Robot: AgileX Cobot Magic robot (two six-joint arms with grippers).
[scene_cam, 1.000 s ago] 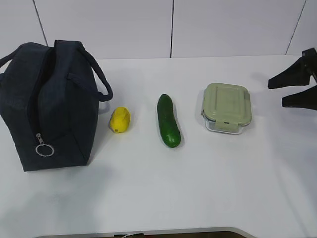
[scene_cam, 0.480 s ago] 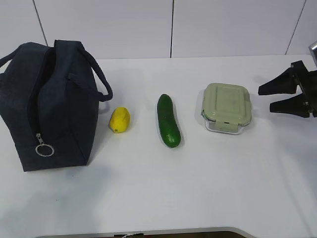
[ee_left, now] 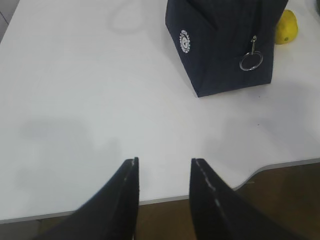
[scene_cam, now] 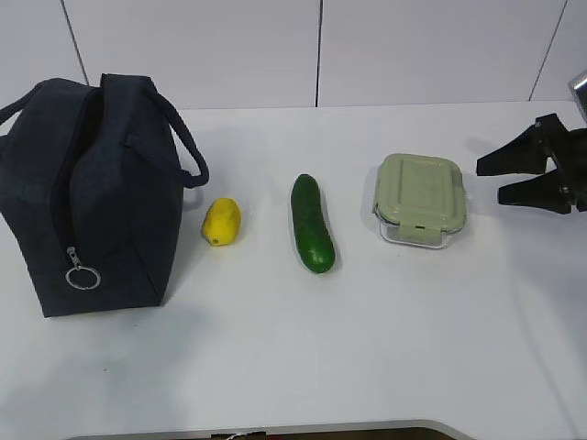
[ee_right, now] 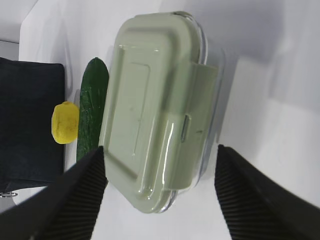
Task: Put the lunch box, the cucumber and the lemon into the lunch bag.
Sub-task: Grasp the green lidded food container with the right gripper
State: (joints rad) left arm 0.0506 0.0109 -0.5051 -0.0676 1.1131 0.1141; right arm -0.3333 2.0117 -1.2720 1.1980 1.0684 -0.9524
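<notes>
between lemon (scene_cam: 221, 221) and lunch box (scene_cam: 419, 199) lies the cucumber (scene_cam: 312, 224).

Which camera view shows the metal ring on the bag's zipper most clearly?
The left wrist view: there the ring hangs large and sharp against the dark bag. The exterior view shows the ring whole but smaller. The right wrist view shows only a tiny part of it at the frame's edge.
</notes>
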